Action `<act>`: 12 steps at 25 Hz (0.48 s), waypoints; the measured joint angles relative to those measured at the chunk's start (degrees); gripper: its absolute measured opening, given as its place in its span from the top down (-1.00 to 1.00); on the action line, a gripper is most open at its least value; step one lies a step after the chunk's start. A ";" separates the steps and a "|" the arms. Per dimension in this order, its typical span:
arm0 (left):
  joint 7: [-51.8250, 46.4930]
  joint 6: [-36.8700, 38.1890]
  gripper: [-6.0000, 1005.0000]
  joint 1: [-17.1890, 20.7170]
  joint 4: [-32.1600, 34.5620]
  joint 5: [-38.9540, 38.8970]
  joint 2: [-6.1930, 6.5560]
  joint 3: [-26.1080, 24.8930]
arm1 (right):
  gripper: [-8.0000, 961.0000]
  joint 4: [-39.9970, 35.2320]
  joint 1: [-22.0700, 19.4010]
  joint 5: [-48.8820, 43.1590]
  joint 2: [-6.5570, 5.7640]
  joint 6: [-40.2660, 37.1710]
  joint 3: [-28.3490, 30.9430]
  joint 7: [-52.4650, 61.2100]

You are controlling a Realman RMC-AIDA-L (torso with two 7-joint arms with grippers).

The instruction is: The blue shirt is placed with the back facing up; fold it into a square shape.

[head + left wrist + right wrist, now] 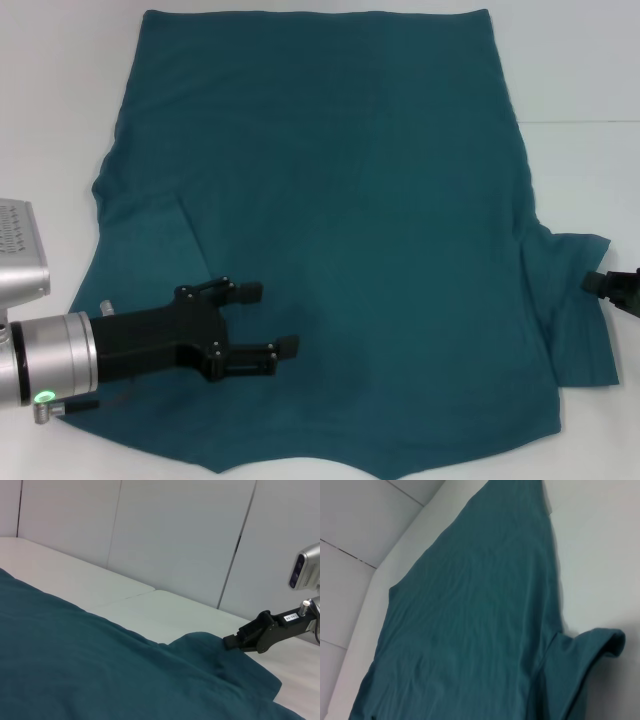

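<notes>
looks like the sleeve-folding step: the blue shirt (340,230) lies flat on the white table (60,90), left gripper (270,320) hovers over it wide open and empty, right gripper (600,284) is closing on the sleeve (575,300), next it needs folding inward

Left hand (268,318): matte black, angular, two slim fingers (283,346) with small silver screws along sides. Behind it black bracket joined to brushed silver cylindrical wrist (55,358); green glowing ring light (42,397) on underside; thin dark cable at edge. Silver box with dotted grille (18,250) above wrist.

Right hand (612,287): black, blocky, mostly cut off by frame edge. Left wrist view: white label with dark print (291,616), silver pin, grey-silver camera housing (304,571) with dark lenses.
</notes>
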 joint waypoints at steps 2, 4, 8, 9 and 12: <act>0.00 0.00 -0.86 0.00 0.00 0.00 0.00 0.00 | 0.56 0.02 0.00 0.01 0.00 0.19 0.07 -0.16; 0.00 0.00 -0.86 0.00 0.00 0.00 0.00 0.00 | 0.73 0.07 -0.05 0.13 0.02 0.43 0.10 -0.31; -0.05 0.02 -0.86 0.00 0.00 0.00 0.00 0.02 | 0.98 0.09 -0.10 0.25 0.03 1.01 0.19 -0.79; -0.07 0.03 -0.86 0.00 0.00 0.00 0.00 0.02 | 0.98 0.09 -0.10 0.33 0.04 1.20 0.31 -1.16; -0.11 0.03 -0.86 0.00 0.00 0.00 0.00 0.02 | 0.98 0.10 -0.09 1.14 0.36 2.44 0.99 -2.74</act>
